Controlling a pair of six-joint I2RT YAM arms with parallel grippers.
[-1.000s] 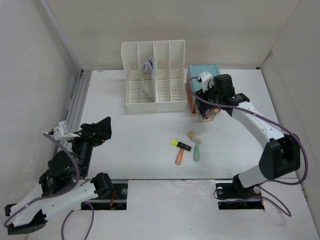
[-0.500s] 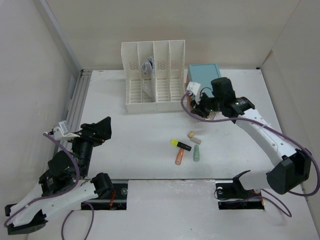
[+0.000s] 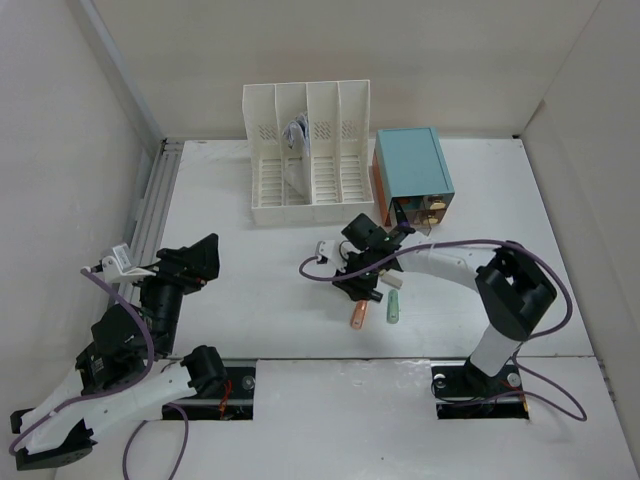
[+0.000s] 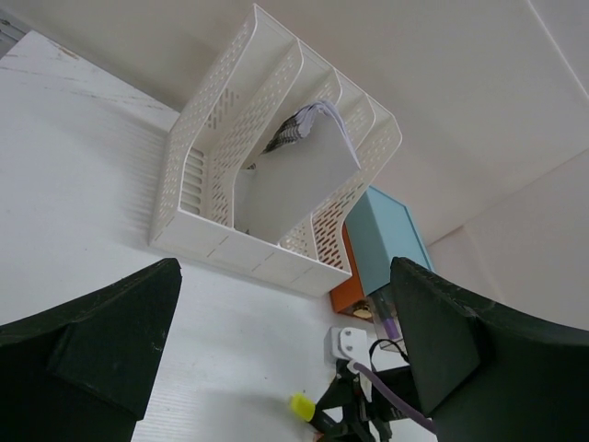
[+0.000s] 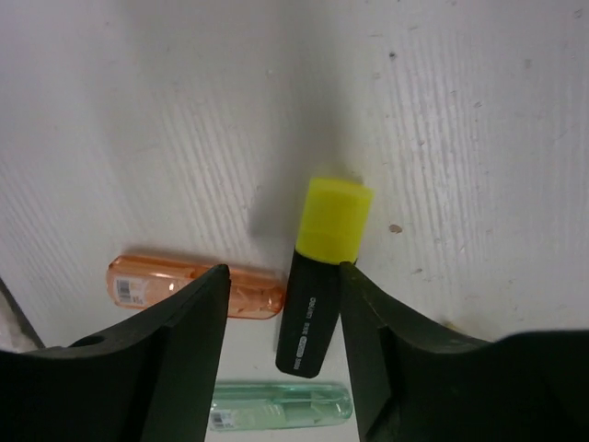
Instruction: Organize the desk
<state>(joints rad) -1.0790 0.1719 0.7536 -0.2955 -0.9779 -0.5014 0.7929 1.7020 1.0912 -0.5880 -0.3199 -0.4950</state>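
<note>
On the white desk my right gripper is low over the middle, open. In the right wrist view its fingers stand either side of a black highlighter with a yellow cap that lies flat on the desk. The right finger is close against the highlighter and the left one is a little apart. My right gripper holds nothing. An orange tube and a green tube lie just beside it. My left gripper is open and empty at the left, raised above the desk.
A white slotted file rack with papers stands at the back. A teal-topped drawer box stands to its right, with its front drawer open. A ridged metal rail runs along the left edge. Two cut-outs are at the front.
My right arm has swung from the drawer box at the back right down and left to the highlighter in the middle. The left arm has not moved.
</note>
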